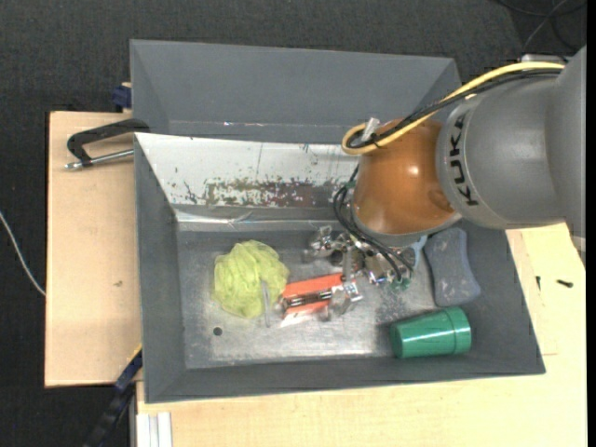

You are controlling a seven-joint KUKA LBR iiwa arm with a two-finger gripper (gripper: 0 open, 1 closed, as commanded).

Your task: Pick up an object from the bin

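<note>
Beside a fuzzy yellow-green clump (pixel 250 277), the claw (pixel 346 276) overhangs an orange packet (pixel 303 297).

We see a yellow-green fuzzy bundle (pixel 250 277) lying left of centre on the floor of the grey metal bin (pixel 279 87). A green cylindrical container (pixel 430 333) lies on its side near the front right corner. Just behind it, a blue-grey slab (pixel 452 270) rests along the right wall.
</note>
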